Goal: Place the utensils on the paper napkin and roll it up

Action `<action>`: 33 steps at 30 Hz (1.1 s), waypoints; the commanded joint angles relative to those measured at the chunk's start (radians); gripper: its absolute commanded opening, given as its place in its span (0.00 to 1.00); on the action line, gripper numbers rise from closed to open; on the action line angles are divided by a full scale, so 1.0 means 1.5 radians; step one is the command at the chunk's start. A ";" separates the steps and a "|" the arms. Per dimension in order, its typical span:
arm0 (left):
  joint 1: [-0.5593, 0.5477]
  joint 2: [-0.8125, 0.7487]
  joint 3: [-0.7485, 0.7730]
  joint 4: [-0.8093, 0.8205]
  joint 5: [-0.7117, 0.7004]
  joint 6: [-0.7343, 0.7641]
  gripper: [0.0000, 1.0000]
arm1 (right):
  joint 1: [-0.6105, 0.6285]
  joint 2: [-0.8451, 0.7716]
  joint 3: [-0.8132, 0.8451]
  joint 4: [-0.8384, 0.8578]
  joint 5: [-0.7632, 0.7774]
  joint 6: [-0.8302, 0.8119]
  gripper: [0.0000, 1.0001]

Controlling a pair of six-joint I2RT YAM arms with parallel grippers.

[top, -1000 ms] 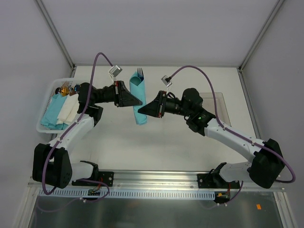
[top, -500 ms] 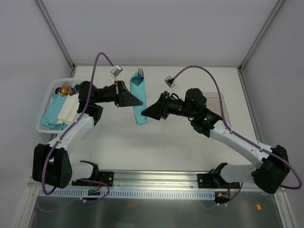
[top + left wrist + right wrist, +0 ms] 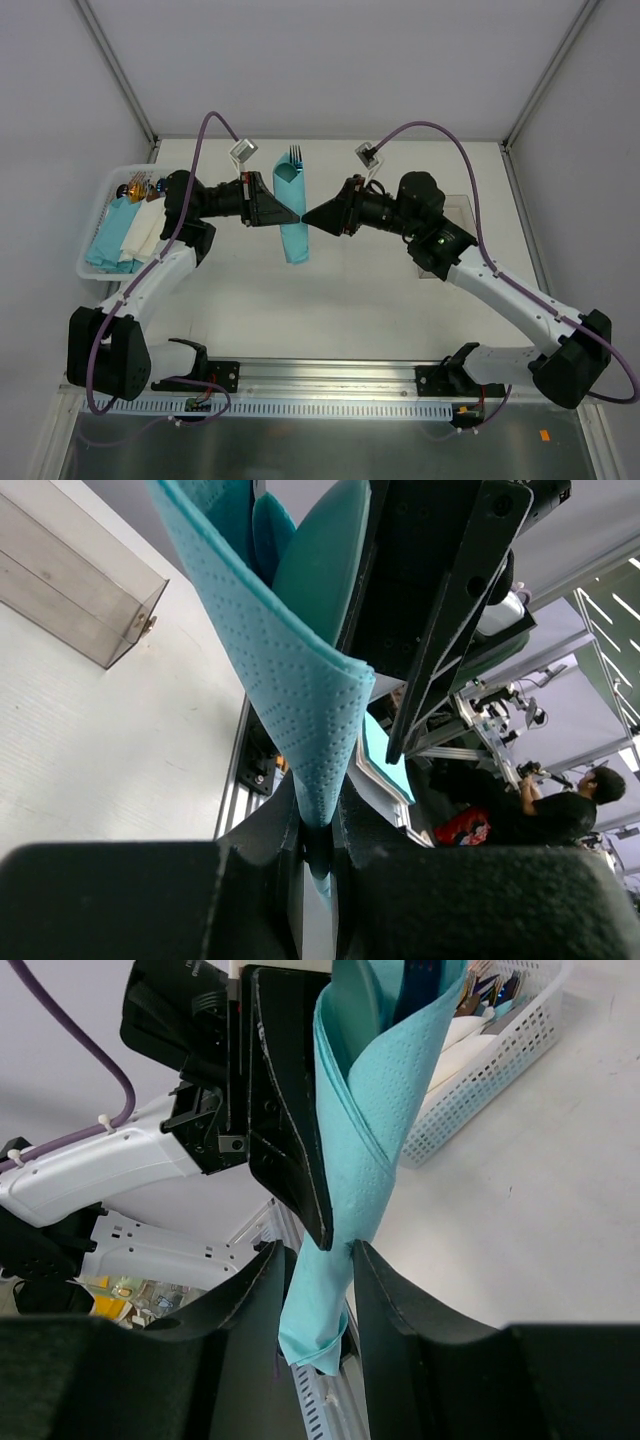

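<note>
napkin roll point(image 3: 291, 212) between grippers — basket point(image 3: 97, 215) left

No legible text, label or number — none on any surface

The paper napkin point(image 3: 385, 1110) is soft, matt, dimple-embossed teal tissue. Both pincers are matt black plastic. The surface point(image 3: 380, 310) is smooth matt white.

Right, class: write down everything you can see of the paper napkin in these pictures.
The paper napkin is thin teal paper with a dotted embossed texture, rolled into a long cone-like tube, wider at the far end, where dark fork tines stick out. It is held up above mid-table between both arms. The left gripper pinches its edge shut. The right gripper straddles its narrow part, fingers either side; whether they press it is unclear. The near end looks loosely folded.
</note>
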 commanded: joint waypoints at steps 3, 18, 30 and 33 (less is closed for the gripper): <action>-0.006 -0.032 0.005 -0.004 0.023 0.041 0.00 | -0.003 0.032 0.050 0.009 0.026 0.008 0.36; -0.012 -0.037 -0.005 0.021 0.029 0.027 0.00 | -0.033 0.044 0.051 0.016 0.003 0.036 0.40; -0.015 -0.039 -0.010 0.006 0.027 0.035 0.00 | -0.039 0.065 0.037 0.129 -0.057 0.102 0.00; -0.016 -0.042 -0.008 0.000 0.026 0.039 0.00 | -0.038 0.068 0.038 0.130 -0.063 0.105 0.00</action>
